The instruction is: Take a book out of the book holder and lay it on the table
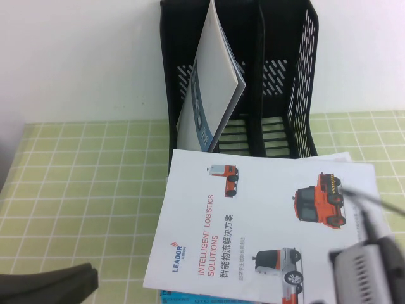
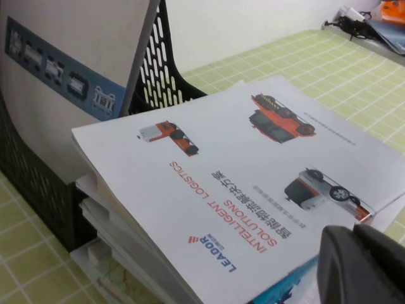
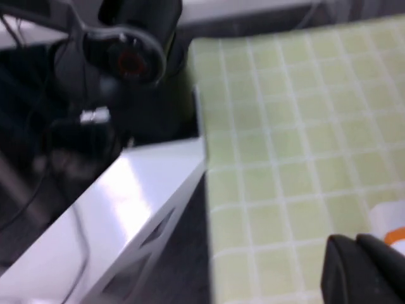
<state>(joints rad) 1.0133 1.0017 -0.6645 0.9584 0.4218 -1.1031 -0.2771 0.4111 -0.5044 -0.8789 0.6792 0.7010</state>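
The book (image 1: 253,221) is a white LEADOR brochure lying flat, cover up, in front of the book holder (image 1: 304,76) on the green grid table (image 1: 76,177). It rests on a cyan book (image 1: 183,297). The left wrist view shows the brochure (image 2: 221,164) on that stack. My left gripper (image 2: 354,234) is shut and empty by the brochure's near corner, at the lower left in the high view (image 1: 88,278). My right arm (image 1: 367,266) hangs over the brochure's near right corner. My right gripper (image 3: 354,240) is shut, with a white-and-orange object on the table near it in view.
A grey booklet with a blue strip (image 1: 212,82) leans in the holder's left slot; its right slots hold nothing. The right wrist view shows the table's edge (image 3: 202,190), with a white bar (image 3: 139,196) and dark gear beyond it. Clutter (image 2: 380,19) lies far across the table.
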